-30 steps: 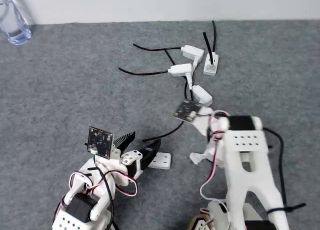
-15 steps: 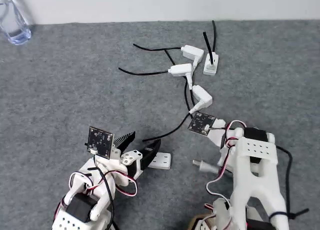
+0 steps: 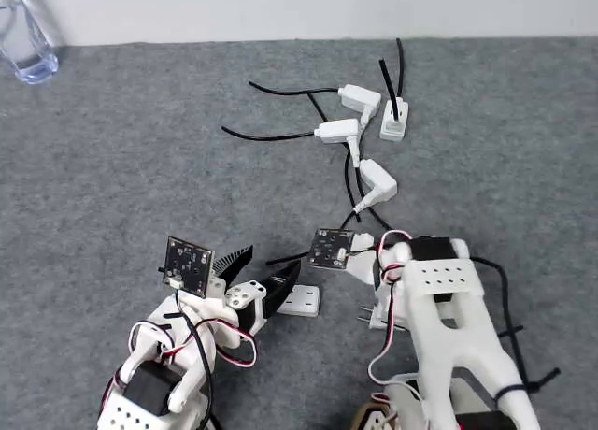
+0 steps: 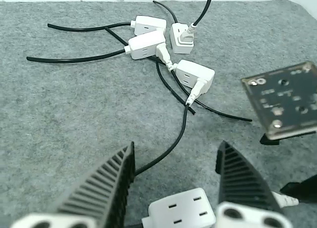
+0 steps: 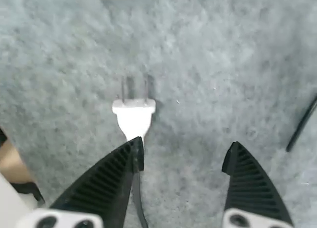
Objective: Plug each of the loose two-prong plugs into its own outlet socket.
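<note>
Nearest, the left hand (image 4: 177, 146) sits spread astride an empty outlet socket (image 4: 181, 212), the right hand (image 5: 186, 143) hangs spread by a loose plug (image 5: 133, 111) lying unplugged on the surface (image 3: 140, 168), and among the far sockets (image 3: 338, 129) at least one looks already plugged.

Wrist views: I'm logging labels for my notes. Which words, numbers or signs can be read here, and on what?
No text can be read.
The circuit board: only tiny marks, too small to read.
The nearest socket: no print visible.
The plug: no print visible.
</note>
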Controlling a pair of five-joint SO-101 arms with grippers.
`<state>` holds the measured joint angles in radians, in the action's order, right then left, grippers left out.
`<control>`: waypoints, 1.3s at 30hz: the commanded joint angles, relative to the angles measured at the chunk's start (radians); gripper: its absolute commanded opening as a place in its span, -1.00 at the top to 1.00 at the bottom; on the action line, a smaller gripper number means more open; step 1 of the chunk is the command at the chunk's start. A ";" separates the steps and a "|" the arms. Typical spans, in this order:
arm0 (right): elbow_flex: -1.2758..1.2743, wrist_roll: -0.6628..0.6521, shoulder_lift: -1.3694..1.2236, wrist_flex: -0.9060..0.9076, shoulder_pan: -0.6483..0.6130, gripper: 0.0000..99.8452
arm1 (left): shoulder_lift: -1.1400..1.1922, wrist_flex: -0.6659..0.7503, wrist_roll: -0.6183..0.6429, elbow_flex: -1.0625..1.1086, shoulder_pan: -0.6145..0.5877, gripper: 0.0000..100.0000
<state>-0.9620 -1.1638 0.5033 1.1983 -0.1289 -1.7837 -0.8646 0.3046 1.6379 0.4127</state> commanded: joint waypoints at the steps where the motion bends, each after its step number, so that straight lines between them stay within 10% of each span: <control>1: -0.005 0.038 0.018 0.013 -0.025 0.52 | -0.003 0.005 -0.008 -0.012 0.008 0.48; 39: -0.176 0.020 0.015 -0.177 -0.084 0.60 | -0.003 0.005 -0.009 -0.012 0.008 0.48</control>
<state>-1.1462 -1.1653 0.5063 1.0541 -0.2302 -1.7837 -0.8646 0.3046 1.6379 0.4112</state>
